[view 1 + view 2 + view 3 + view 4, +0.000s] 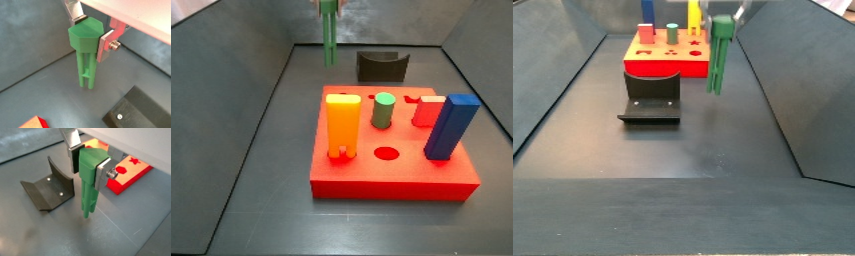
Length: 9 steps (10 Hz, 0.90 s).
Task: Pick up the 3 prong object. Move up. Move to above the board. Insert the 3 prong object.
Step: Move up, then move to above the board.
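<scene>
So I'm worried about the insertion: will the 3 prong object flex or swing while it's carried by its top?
Probably stiff: the 3 prong object hangs straight below the gripper. It looks like light plastic. Flat fingers clamp its wider faceted top, so swinging seems unlikely, though its thin prongs might snag the board.

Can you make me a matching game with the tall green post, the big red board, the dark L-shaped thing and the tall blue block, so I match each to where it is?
Things:
1. tall thin green 3 prong object
2. large flat red board
3. dark L-shaped fixture
4. tall blue block

Places:
A. standing upright in the board
B. lying flat on the grey floor, holding several pegs
C. held in the gripper, up off the floor
D. standing on the floor beside the board, nothing in it

Pairs: 1-C, 2-B, 3-D, 4-A
</scene>
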{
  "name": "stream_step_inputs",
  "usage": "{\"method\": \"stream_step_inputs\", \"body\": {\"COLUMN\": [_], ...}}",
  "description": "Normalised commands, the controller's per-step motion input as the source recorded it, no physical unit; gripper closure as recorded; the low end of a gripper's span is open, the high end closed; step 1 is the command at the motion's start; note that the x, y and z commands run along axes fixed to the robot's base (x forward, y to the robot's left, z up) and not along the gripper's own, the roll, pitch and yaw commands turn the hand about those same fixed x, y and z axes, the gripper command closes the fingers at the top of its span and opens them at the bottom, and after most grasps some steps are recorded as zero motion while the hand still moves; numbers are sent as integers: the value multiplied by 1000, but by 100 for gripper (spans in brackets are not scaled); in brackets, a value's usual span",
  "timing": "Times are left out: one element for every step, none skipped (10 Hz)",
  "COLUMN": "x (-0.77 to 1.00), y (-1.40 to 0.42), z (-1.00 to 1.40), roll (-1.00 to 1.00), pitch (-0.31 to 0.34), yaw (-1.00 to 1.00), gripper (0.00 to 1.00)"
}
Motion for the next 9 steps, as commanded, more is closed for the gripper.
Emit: {"method": "stream_step_inputs", "body": {"x": [-1,-166,-170,-154,-137,-122,-110,-92,-76], "y": [19,-387,-408,-363,-327,-302,-277,-243,-210], "z": [329,1000,1000,1000,1000,1000,1000,1000,1000], "roll": [-67,-52,-58,-26,-47,-60,-55,-54,-51], "pitch": [52,200,196,139,107,93,82,69,66], "yaw": [19,264,255,181,124,82,58,43,35], "gripper": [100,100,100,100,100,100,100,100,100]}}
